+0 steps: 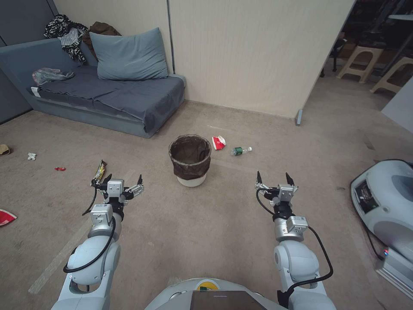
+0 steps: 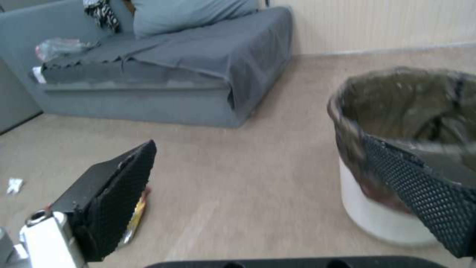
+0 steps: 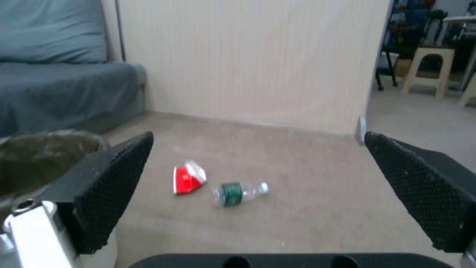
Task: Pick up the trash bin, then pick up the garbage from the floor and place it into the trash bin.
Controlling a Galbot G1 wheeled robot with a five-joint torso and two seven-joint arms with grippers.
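Over on the left the floor carries scattered litter: a white wad (image 1: 32,156), a small red scrap (image 1: 60,168), a flattened red piece (image 1: 6,216) at the edge, and a gold snack wrapper (image 1: 100,170) lying beyond the left gripper (image 1: 122,179). That gripper hangs well above the carpet with its fingers (image 2: 119,178) spread apart, holding nothing.

In the middle stands the trash bin (image 1: 190,160), upright on the floor in front of the grey sofa (image 1: 107,92): a small round white tub with a dark brown bag folded over the rim. It looks light and stiff enough, though the liner is slack and slippery, so I would pinch rim and bag together rather than the smooth wall.

Just right of it lie a crushed red-and-white cup (image 1: 218,142) and a clear bottle (image 1: 240,150) with a green label, both featherweight; the bottle may roll. The right gripper (image 1: 275,178) hovers nearby, fingers (image 3: 421,182) wide apart, empty.
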